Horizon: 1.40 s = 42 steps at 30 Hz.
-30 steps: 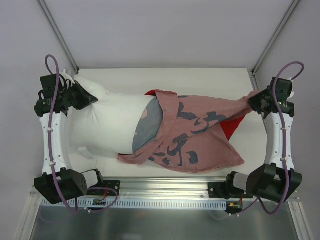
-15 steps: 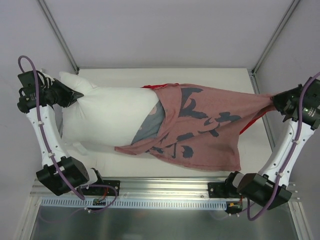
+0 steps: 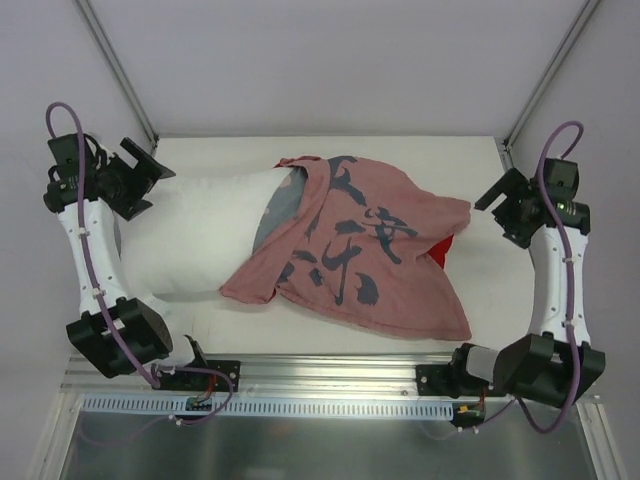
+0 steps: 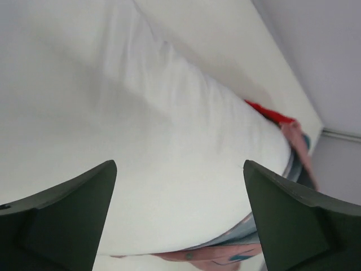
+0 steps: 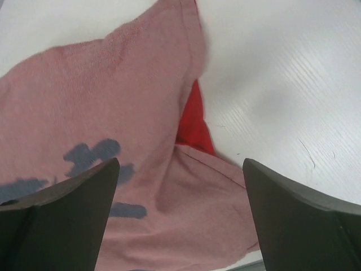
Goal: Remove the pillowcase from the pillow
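The white pillow [image 3: 195, 240] lies on the left half of the table, its right end under the pillowcase [image 3: 370, 255]. The pink pillowcase with dark brush characters lies slack across the middle, blue-grey lining [image 3: 272, 215] turned out at its mouth, red trim [image 3: 440, 250] showing at the right. My left gripper [image 3: 148, 180] is open beside the pillow's left end, holding nothing; in the left wrist view the pillow [image 4: 141, 141] fills the space beyond my left gripper [image 4: 180, 214]. My right gripper [image 3: 502, 215] is open just right of the cloth; my right gripper [image 5: 180, 214] hovers over the bare table.
The white table [image 3: 420, 150] has bare surface along the back and at the far right [image 5: 282, 84]. A metal rail [image 3: 330, 385] with the arm bases runs along the near edge. Frame posts [image 3: 120, 70] rise at the back corners.
Both grippers opened and let go of pillow and pillowcase. The stretched pillowcase fell slack toward the middle. Both arms swung back inward from their outward pull.
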Available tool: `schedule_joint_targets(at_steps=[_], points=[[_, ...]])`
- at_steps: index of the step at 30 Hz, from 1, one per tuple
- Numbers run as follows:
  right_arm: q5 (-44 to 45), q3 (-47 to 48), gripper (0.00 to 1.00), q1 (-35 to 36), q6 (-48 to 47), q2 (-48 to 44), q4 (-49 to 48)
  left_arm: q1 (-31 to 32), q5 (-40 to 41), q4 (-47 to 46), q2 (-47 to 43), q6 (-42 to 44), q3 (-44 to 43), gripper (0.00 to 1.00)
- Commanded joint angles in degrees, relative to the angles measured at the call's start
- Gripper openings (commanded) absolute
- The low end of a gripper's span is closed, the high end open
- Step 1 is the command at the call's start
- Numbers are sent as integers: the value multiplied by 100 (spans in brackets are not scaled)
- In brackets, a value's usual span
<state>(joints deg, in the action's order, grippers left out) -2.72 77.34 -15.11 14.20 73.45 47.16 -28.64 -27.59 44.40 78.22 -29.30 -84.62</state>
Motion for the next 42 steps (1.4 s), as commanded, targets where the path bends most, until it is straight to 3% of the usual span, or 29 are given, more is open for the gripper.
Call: schedule_joint_targets(at_steps=[1, 4, 8, 17, 22, 30, 32, 33, 35, 42], points=[[27, -594, 96, 314, -312, -987, -74, 586, 943, 217, -175, 547, -379, 99], [-18, -1279, 97, 963, -444, -1682, -145, 1403, 2304, 788, -254, 776, -442, 99], [236, -2046, 98, 1756, -435, -2307, -14, 2230, 3198, 1061, -745, 742, 207, 99], [597, -2654, 99, 2759, 57, -2801, 197, 3066, 3779, 1299, -2362, -1102, 2221, 98], [545, -2689, 100, 3171, 101, -2704, 382, 3110, 3929, 949, -2013, -1798, 2687, 99], [571, -3014, 96, 4041, 435, -2836, 391, 3110, 3524, -826, -1003, -2027, 2978, 99], [527, -3137, 96, 4235, 505, -2889, 242, 3110, 3419, -985, -565, -1887, 2890, 88], [527, -3190, 96, 4445, 531, -2880, 128, 3110, 3375, -1091, -440, -1852, 2803, 54], [597, -3304, 96, 4674, 575, -2723, 31, 3110, 3191, -1109, -133, -1729, 2679, 1], [905, -3743, 97, 5449, 804, -1362, -1048, 3102, 2926, -1109, -219, -1614, 2433, 0]])
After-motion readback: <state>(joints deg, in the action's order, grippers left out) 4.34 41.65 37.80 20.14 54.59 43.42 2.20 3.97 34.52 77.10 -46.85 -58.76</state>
